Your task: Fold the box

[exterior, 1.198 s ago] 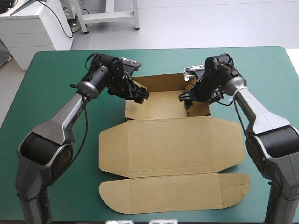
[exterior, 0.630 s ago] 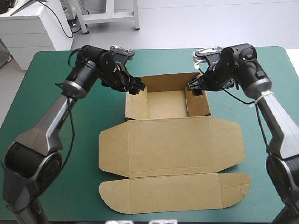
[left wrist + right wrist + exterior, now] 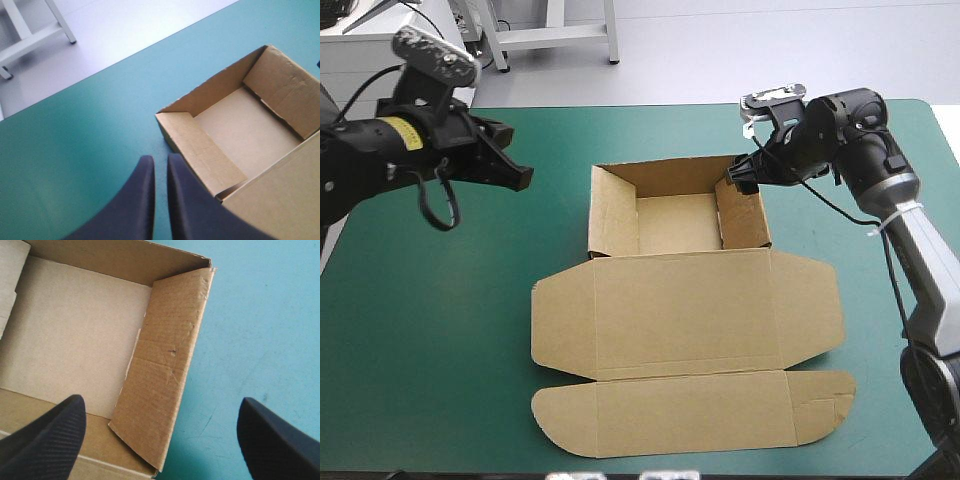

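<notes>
The two broad black fingers [image 3: 145, 200] of the left gripper [image 3: 160, 162] are pressed almost together. Only a thin slit is between them, and nothing is in it. They hang above the teal-green cover [image 3: 75, 150] of the table, outside the left wall of the box [image 3: 235, 130], a cut sheet of brown board, and they do not touch it. In the high view this gripper is well apart from the box, toward the table's left side. Its arm comes in raised from the left.

The black fingers [image 3: 47, 440] of the right gripper [image 3: 160, 402] are spread wide and grasp nothing. One finger is over the inside of the tray and the other is over the teal-green cover outside. The short right wall of the box, a doubled flap of board, stands between them. It cannot be told whether a finger touches it. In the high view this gripper is at the far right corner of the tray.

The box lies in the middle of the table. Its far part is an open tray with the walls raised. From the tray's near wall the lid lies flat on the cover toward the near edge. Side flaps spread to the left and right, and a long flap with rounded ends is the nearest part.
</notes>
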You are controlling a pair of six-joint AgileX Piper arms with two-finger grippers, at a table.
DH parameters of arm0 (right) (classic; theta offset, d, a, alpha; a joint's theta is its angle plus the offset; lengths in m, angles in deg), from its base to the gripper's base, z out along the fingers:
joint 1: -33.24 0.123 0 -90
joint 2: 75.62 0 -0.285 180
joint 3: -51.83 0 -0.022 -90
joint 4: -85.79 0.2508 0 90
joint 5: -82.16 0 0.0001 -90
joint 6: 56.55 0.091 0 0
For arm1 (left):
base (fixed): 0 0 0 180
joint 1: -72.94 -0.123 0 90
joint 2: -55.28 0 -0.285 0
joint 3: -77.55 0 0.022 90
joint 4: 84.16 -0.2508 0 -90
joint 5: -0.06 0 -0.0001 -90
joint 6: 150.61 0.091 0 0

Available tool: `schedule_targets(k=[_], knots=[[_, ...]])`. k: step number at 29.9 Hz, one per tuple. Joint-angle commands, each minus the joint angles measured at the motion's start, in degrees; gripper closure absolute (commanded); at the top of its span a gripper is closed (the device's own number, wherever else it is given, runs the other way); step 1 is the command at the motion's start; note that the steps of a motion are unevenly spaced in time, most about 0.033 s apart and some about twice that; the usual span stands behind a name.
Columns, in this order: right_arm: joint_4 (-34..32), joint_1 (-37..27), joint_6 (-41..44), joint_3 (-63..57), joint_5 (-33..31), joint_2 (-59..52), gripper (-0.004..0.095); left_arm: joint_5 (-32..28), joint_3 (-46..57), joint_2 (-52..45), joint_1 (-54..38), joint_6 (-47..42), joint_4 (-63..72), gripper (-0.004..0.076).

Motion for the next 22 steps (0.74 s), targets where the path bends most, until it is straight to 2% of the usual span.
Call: schedule_targets(k=[1,14,18,22], knots=[[-0.4,-0.1,-0.51,1.68,1.3,-0.15,0.0144,2.36,4.43,-5.96,0.26,0.16,-4.62,0.0714],[-0.41,-0.1,-0.59,1.68,4.95,10.59,0.0145,2.26,50.06,-27.39,0.26,-1.66,-7.97,0.0722],[-0.53,-0.22,-1.14,1.68,5.83,13.11,0.0157,2.26,58.48,-30.53,0.26,-2.62,-7.97,0.0722],[-0.96,-0.22,-1.3,1.68,6.68,14.49,0.0254,2.12,62.72,-31.21,0.26,-4.13,-7.97,0.0722]])
